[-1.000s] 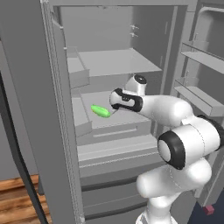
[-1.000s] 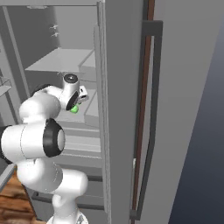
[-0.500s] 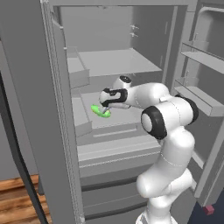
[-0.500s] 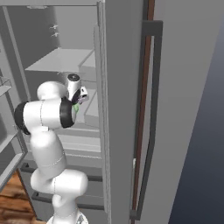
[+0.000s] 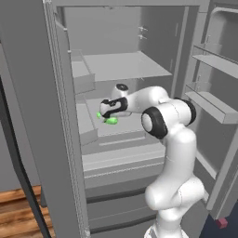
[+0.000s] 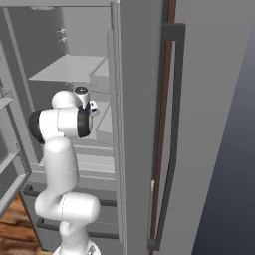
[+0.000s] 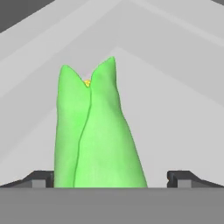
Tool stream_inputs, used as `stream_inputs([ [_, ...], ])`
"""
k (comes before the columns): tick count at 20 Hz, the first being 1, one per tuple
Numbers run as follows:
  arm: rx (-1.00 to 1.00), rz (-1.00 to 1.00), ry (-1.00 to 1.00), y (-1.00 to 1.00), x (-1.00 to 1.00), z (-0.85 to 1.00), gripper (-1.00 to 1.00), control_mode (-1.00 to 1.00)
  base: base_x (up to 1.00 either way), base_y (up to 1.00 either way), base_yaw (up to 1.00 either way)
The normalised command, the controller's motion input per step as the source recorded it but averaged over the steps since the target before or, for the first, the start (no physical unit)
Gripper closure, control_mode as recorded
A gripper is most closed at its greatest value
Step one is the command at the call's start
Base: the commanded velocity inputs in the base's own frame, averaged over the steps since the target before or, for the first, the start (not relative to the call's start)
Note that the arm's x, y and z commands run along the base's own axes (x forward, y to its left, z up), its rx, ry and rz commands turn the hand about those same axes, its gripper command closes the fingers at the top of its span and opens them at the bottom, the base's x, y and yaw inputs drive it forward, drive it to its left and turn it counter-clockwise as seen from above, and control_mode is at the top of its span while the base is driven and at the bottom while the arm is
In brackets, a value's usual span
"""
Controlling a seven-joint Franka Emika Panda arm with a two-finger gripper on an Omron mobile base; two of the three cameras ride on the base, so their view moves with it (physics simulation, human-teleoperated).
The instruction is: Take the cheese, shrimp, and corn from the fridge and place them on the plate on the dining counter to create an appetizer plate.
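Note:
Inside the open fridge (image 5: 122, 65), the bright green corn (image 5: 111, 121) lies on a pale middle shelf. My gripper (image 5: 105, 116) is open, reaching in from the right, right at the corn. In the hand view the corn (image 7: 94, 135) stands large and close between the two dark fingertips (image 7: 41, 177), its tapered end pointing away, and neither tip visibly touches it. In the right base view my hand (image 6: 87, 106) is just inside the fridge opening, past the door edge. The cheese, shrimp, plate and dining counter are out of view.
The right fridge door (image 5: 211, 93) stands open with its racks close to my elbow. The grey left door (image 5: 42, 116) and its long dark handle (image 6: 172, 124) flank the opening. Drawers (image 5: 116, 160) sit below the shelf. A wood floor (image 5: 18, 209) lies lower left.
The arm has stretched further into the fridge and the hand has slid left and down onto the corn. The jaws have stayed open. The corn has not moved.

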Motion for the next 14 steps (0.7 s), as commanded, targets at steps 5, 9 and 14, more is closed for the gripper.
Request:
stream_inputs([
  [5, -0.1, 0.0, 0.0, 0.1, 0.0, -0.42, 1.0, -1.0, 0.0, 0.0, 0.0],
  [9, -0.06, 0.0, -0.03, 0.0, -0.26, -0.08, 1.0, -1.0, 0.0, 0.0, 0.0],
  [14, 0.0, -0.01, -0.2, -0.22, -0.96, 0.25, 1.0, -1.0, 0.0, 0.0, 0.0],
])
